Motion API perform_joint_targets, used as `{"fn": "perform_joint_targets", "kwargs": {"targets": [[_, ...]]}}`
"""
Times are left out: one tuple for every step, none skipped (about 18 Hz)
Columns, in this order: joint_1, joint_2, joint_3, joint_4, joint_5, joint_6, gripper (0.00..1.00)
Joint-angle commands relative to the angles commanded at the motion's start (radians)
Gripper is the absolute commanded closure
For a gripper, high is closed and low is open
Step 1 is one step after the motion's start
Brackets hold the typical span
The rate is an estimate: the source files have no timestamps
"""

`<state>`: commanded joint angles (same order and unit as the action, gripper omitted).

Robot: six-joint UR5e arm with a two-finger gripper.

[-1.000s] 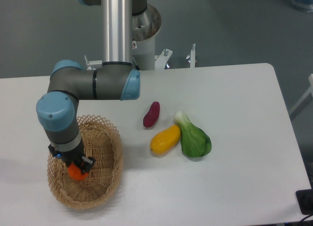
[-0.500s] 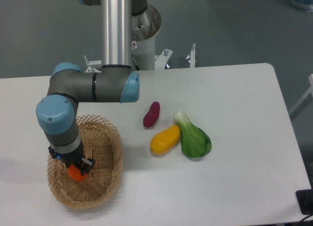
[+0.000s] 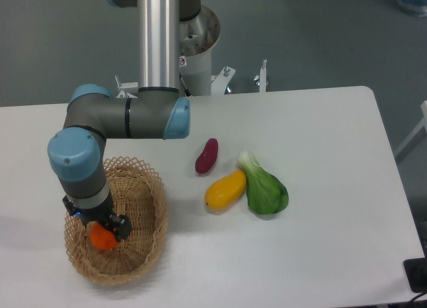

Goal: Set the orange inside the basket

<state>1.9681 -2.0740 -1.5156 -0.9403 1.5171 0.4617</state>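
The orange [image 3: 101,239] is small, round and bright, and sits low inside the basket [image 3: 150,238], an oval tan wicker basket at the front left of the table. My gripper [image 3: 101,231] points straight down into the basket and is open around the orange, with its dark fingers [image 3: 123,226] on either side of the fruit. The wrist above hides the top of the orange and part of the basket's floor. I cannot tell whether the orange touches the basket's bottom.
A dark red oblong fruit [image 3: 207,156], a yellow-orange elongated fruit [image 3: 225,191] and a green leafy vegetable [image 3: 265,189] lie mid-table, right of the basket. The arm's base column [image 3: 160,38] stands at the back. The table's front edge runs just below the basket.
The gripper and the orange have sunk a little lower into the basket and shifted slightly left. The other fruits have not moved.
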Motion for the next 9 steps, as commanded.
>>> {"fn": "perform_joint_targets", "kwargs": {"targets": [[0.0,0.003,0.009,0.0,0.0,0.0,0.0],[0.005,0.014,0.015,-0.002,0.0,0.006,0.0],[0.012,0.029,0.017,-0.002,0.002,0.02,0.0],[0.024,0.047,0.017,-0.014,0.002,0.053,0.0],[0.032,0.061,0.017,-0.018,0.002,0.08,0.0],[0.05,0.086,0.017,-0.023,0.0,0.096,0.0],[0.064,0.106,0.015,-0.026,0.002,0.106,0.0],[0.075,0.123,0.015,-0.037,0.0,0.124,0.0],[0.089,0.136,0.018,-0.06,0.0,0.156,0.0]]}}
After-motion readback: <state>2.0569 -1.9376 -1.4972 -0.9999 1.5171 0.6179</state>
